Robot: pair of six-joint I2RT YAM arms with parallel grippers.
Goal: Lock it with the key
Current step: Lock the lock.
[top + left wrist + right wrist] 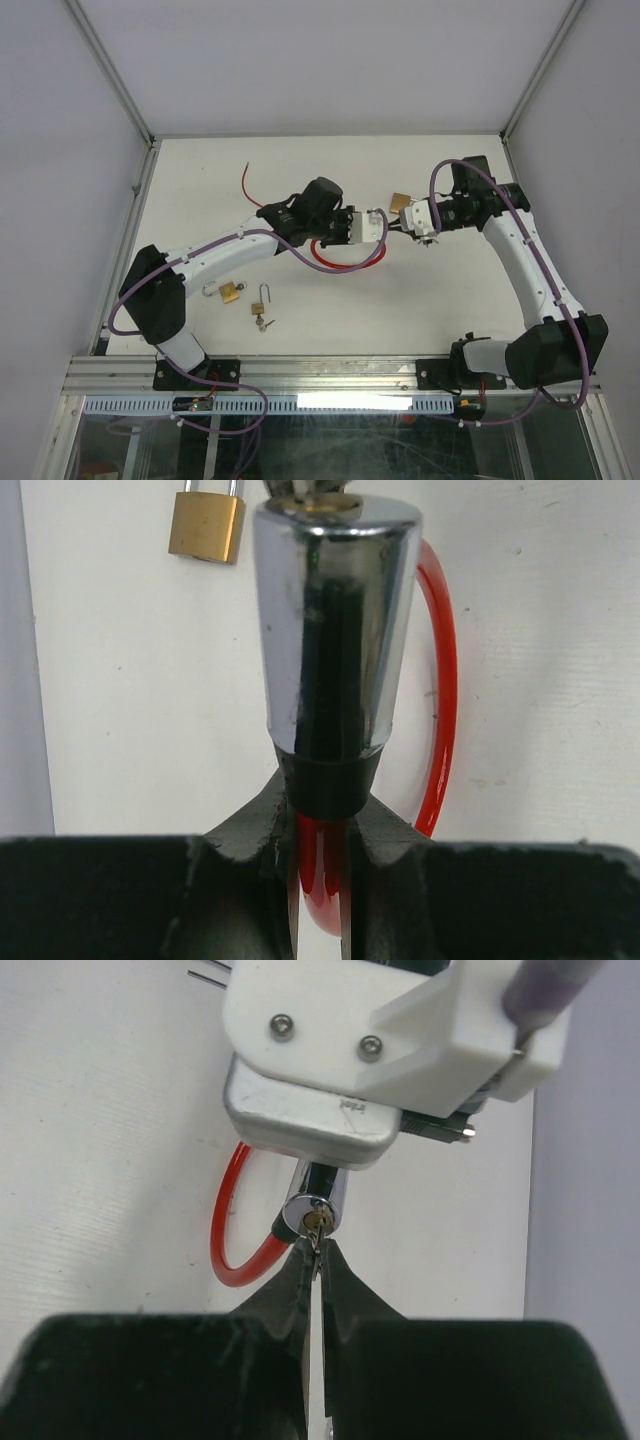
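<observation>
A red cable lock with a chrome cylinder (335,630) is held above the table by my left gripper (322,815), which is shut on the lock's black collar and red cable (445,680). In the top view the cylinder (378,218) sits between the two grippers at the table's middle. My right gripper (318,1260) is shut on a small key (318,1243), whose tip is in the brass keyhole on the cylinder's end face (316,1218). In the top view my right gripper (405,224) meets the left gripper (372,226) head-on. The red cable loop (350,262) hangs below them.
A brass padlock (400,201) lies just behind the grippers and also shows in the left wrist view (207,525). Another brass padlock (230,292) and an open padlock with keys (262,308) lie near the left arm. A thin red wire (245,185) lies at the back left.
</observation>
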